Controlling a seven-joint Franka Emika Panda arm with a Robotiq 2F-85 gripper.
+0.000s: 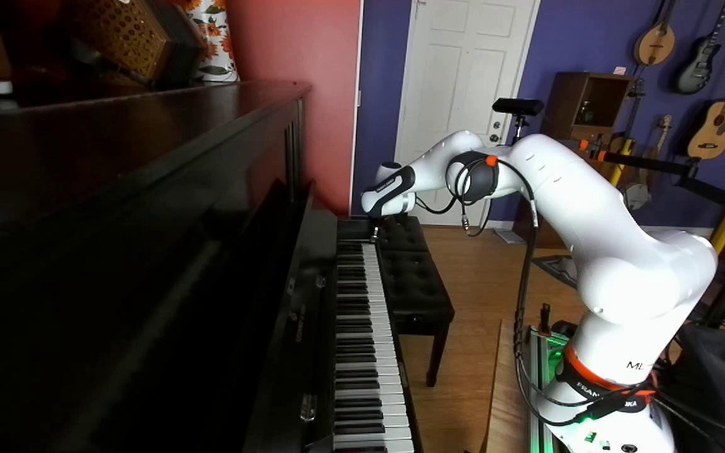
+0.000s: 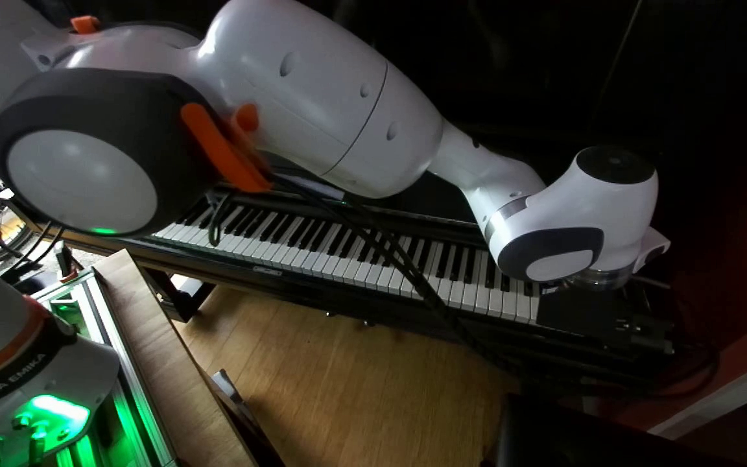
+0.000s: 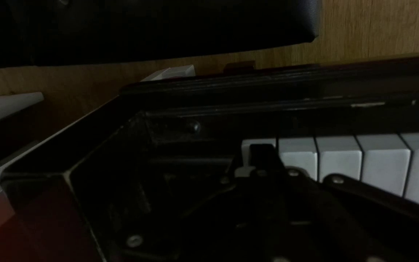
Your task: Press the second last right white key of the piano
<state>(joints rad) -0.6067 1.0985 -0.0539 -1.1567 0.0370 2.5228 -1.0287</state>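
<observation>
Seemingly pressing with claw [image 3: 253, 163] together, on last white key [image 3: 246, 146] of piano [image 1: 180, 264] below; likely lifting away next.

End effector [image 3: 258, 156] over end keys [image 3: 298, 158] of the piano [image 1: 199, 264], bench [image 1: 414, 280] alongside, door [image 1: 463, 82] beyond bench

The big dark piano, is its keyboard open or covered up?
Open. The piano has its long row of keys exposed in both exterior views; the wrist view also shows white keys uncovered.
</observation>
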